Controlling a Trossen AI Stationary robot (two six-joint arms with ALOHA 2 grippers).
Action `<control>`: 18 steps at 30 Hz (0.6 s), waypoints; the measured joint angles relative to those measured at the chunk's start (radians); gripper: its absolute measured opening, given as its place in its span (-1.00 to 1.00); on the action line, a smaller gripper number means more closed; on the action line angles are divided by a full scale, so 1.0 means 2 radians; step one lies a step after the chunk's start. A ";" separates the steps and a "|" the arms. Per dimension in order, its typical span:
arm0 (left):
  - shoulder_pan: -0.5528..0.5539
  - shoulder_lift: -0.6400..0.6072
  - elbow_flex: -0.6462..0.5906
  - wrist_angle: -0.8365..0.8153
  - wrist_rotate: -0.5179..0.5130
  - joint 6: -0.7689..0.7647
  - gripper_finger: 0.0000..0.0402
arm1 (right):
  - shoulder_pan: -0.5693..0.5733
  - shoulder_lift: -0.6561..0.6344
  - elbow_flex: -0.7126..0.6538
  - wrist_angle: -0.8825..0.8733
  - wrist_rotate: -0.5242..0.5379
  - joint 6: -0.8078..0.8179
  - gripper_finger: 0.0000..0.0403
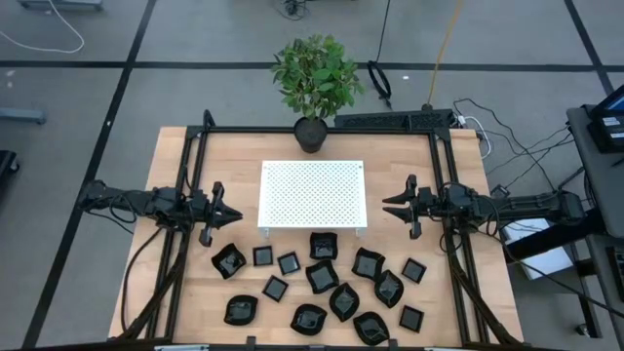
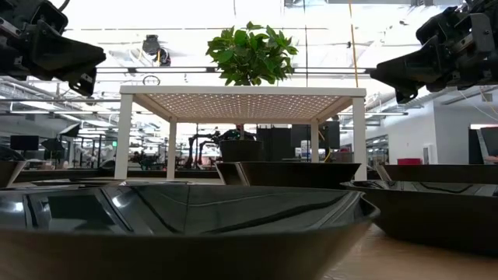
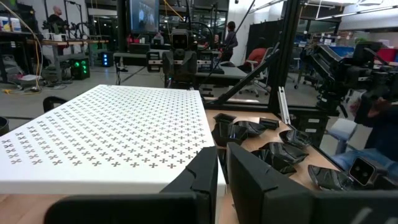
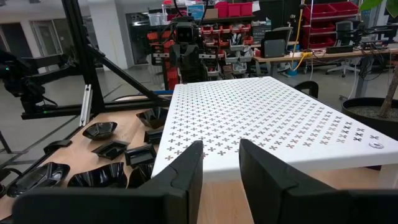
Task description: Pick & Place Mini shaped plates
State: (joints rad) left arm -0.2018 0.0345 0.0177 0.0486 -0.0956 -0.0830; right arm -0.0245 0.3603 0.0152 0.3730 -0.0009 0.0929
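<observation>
A light wooden table (image 1: 175, 156) framed by dark rails carries a white perforated platform (image 1: 312, 195) at its middle, standing on short white legs, and a potted plant (image 1: 314, 78) just past the platform's far edge. The left gripper (image 1: 226, 211) hangs above the wood just off the platform's left side, its two fingers (image 3: 202, 177) drawn almost together with only a thin slit between them and nothing in it. The right gripper (image 1: 395, 204) hangs opposite, just off the platform's right side, its fingers (image 4: 186, 168) standing a little apart and likewise empty. The mini shaped plates (image 1: 322, 278), glossy black and of mixed outline, lie scattered on the wood on the near side of the platform, below and between the two grippers, none of them touched by either. In the low view one plate fills the foreground with the platform behind it. Around the table lies a grey floor crossed by dark lines, with cables (image 1: 507, 136) trailing off to the right; beyond are workbenches, monitors, red storage bins (image 4: 336, 15) and people (image 3: 230, 37) standing far off.
</observation>
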 joint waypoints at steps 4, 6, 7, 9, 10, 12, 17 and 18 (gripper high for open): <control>0.000 0.000 0.000 0.000 0.000 0.000 -0.81 | 0.000 0.000 0.000 0.000 0.000 0.000 -0.54; 0.000 0.000 0.000 0.000 0.000 0.000 -0.81 | 0.000 0.000 0.000 0.000 0.000 -0.001 -0.54; 0.000 0.000 0.000 0.000 0.000 0.000 -0.81 | 0.000 0.000 0.000 0.000 0.000 -0.001 -0.54; 0.000 0.000 0.000 0.000 0.000 0.000 -0.81 | 0.000 0.000 0.000 0.016 0.000 0.005 -0.54; 0.000 0.000 0.000 0.000 0.000 0.000 -0.81 | 0.000 0.000 0.000 0.027 0.000 0.009 -0.54; 0.000 0.000 0.000 0.000 0.000 0.000 -0.81 | 0.000 0.000 0.000 0.040 0.000 0.016 -0.54; 0.000 0.000 0.000 0.000 0.000 0.000 -0.81 | 0.000 0.000 0.000 0.068 0.001 0.061 -0.54; 0.000 0.000 0.000 0.000 0.000 0.000 -0.81 | 0.000 0.000 0.000 0.068 0.001 0.066 -0.54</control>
State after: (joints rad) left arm -0.2019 0.0344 0.0177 0.0490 -0.0956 -0.0830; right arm -0.0242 0.3601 0.0151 0.5099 0.0006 0.2256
